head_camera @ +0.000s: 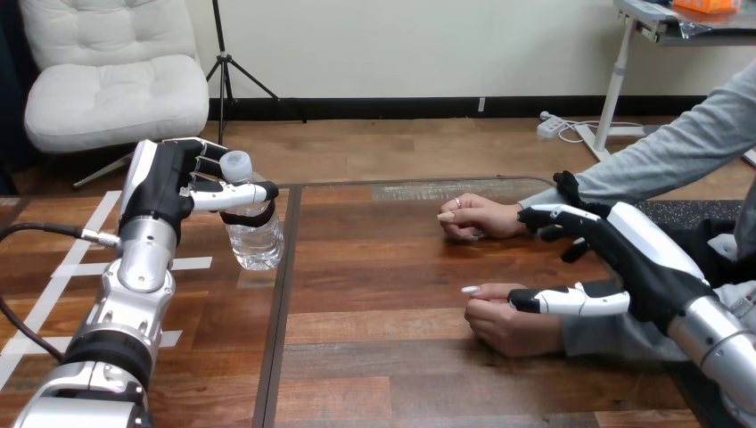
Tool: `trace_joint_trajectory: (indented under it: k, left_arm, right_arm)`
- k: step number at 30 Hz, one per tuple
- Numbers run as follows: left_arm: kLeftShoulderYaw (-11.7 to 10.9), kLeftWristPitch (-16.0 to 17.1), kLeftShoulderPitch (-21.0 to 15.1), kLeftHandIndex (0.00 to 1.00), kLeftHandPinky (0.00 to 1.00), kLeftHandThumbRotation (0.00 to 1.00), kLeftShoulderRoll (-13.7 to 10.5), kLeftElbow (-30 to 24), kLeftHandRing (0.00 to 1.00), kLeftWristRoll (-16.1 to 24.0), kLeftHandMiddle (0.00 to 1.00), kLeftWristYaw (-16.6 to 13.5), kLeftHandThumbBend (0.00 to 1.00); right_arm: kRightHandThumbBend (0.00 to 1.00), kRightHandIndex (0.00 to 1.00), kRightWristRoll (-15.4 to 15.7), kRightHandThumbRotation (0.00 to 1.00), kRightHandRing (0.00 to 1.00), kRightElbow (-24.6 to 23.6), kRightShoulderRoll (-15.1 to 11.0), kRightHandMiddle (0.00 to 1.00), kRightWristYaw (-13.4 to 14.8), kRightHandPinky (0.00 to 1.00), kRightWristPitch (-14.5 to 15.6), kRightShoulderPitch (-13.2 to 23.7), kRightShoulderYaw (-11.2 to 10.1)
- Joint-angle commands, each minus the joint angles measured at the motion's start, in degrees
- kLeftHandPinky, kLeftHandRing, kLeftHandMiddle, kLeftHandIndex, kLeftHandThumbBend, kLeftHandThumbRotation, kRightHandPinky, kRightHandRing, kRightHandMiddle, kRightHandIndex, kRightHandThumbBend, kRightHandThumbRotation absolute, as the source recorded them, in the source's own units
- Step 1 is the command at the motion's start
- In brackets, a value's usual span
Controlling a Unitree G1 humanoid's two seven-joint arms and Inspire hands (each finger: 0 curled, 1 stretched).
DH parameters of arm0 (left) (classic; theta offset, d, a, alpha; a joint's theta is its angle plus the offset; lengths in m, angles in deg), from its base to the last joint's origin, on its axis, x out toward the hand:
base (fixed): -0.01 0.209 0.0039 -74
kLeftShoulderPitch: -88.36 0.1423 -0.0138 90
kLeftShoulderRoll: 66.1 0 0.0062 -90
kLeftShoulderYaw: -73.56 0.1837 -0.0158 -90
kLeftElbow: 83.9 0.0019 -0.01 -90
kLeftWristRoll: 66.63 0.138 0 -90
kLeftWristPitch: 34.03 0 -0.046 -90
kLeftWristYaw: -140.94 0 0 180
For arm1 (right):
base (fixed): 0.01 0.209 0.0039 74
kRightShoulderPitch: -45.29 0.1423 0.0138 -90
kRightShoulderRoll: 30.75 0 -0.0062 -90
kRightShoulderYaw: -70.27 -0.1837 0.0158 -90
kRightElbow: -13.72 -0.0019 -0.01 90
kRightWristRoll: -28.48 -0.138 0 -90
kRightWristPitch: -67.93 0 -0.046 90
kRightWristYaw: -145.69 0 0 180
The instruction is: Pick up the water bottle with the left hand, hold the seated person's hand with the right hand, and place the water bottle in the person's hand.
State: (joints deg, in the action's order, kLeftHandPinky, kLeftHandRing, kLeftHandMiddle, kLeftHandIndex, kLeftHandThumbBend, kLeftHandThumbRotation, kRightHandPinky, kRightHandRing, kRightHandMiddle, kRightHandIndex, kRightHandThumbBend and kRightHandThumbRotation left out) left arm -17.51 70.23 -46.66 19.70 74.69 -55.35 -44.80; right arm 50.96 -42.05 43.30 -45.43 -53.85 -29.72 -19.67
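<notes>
- The left hand (pixel 174 183) is clamped on the water bottle (pixel 256 241) at the left side of the table (pixel 383 374), with fingers and thumb wrapped round the bottle's upper part just under the cap (pixel 235 165). The bottle is upright. I cannot tell whether its base rests on the wood or hangs just above it.
- The grip sits high, so the lower body of the bottle is free to swing. A quick sweep to the right could tilt it or let it slide down through the fingers.
- The bottle looks thin-walled, and too hard a squeeze could buckle it and loosen the hold.
- The right hand (pixel 637 259) is at the right side with its fingers straight and spread, closed on nothing. Its thumb lies over the back of the person's near hand (pixel 508 323), and its fingers reach toward the wrist of the person's far hand (pixel 477 217). I cannot tell whether either is touching.
- Because it sits between the two hands, closing it could catch the wrong one, or pinch rather than hold.
- Both of the person's hands are loosely curled, knuckles up. If neither opens, the bottle has no palm to land in and could topple onto the table.
- The bottle is well apart from the person's hands. On that long crossing the left arm could knock the right hand.
</notes>
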Motion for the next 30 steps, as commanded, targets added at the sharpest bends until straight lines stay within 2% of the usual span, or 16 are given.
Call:
trace_joint_trajectory:
  k: [1, 13, 30]
  left_arm:
    - [-0.58, 1.2, -2.52, 0.49, 0.47, 0.0, -1.25, -4.31, 0.5, -0.73, 0.52, -0.36, 0.73]
    - [-0.47, 2.01, -2.28, 0.49, 0.45, 0.0, -1.38, -4.85, 0.48, -0.69, 0.49, 0.13, 0.73]
    - [-1.07, 2.49, -1.93, 0.48, 0.41, 0.0, -1.32, -5.7, 0.45, -1.66, 0.47, 0.96, 0.74]
  right_arm:
    - [1.0, 0.84, -0.57, 0.6, 0.81, 1.04, -2.1, 0.85, 0.3, 0.68, -0.55, 4.15, 0.52]
    - [0.99, 0.84, 0.95, 0.58, 0.82, 3.13, -2.79, 0.85, 1.68, 0.7, -1.48, 4.2, 1.12]
    - [1.0, 0.83, 1.76, 0.53, 0.83, 7.59, -3.91, 0.84, 4.74, 0.71, -4.94, 4.97, 2.68]
